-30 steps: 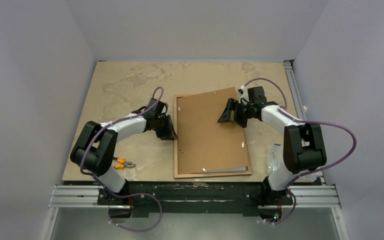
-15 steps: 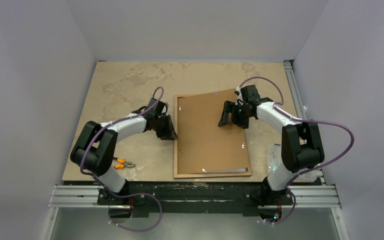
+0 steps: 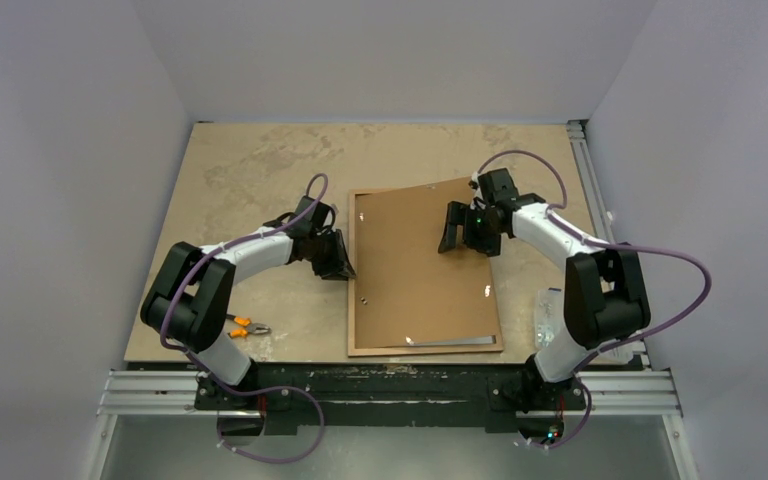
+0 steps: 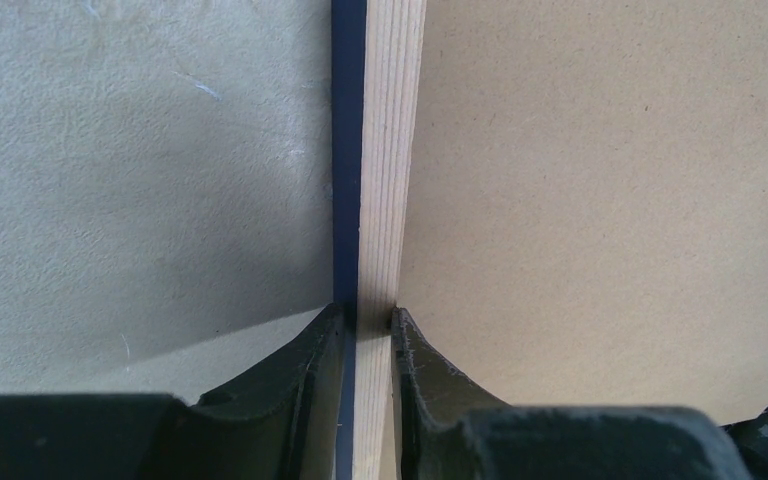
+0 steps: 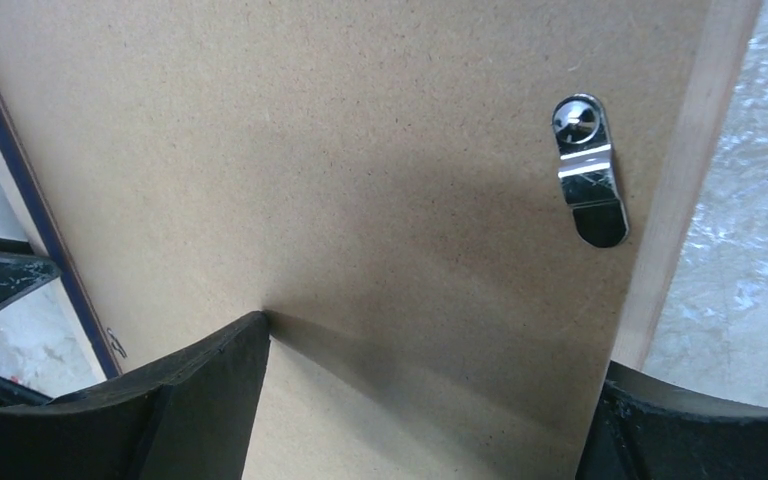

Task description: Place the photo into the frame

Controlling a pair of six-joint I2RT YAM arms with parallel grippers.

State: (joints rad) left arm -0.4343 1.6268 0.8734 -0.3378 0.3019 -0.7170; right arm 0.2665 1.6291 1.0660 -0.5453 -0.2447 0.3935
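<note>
Frame (image 3: 351, 300): back up on desk (image 3: 260, 170), left rail clamped in the narrow left pincer (image 3: 335, 262).
Backing board (image 3: 410, 260): askew over the frame, not yet seated.
Right pincer (image 3: 468, 240): jaws wider than a second ago, empty, barely shifted over the board.
Photo: unseen, presumably beneath.

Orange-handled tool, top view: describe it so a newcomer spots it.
On the tan mottled tabletop, go to the near-left corner beside the left arm. The small orange-handled tool, likely pliers, lies flat there, left of the large brown board; nothing else is orange.
</note>
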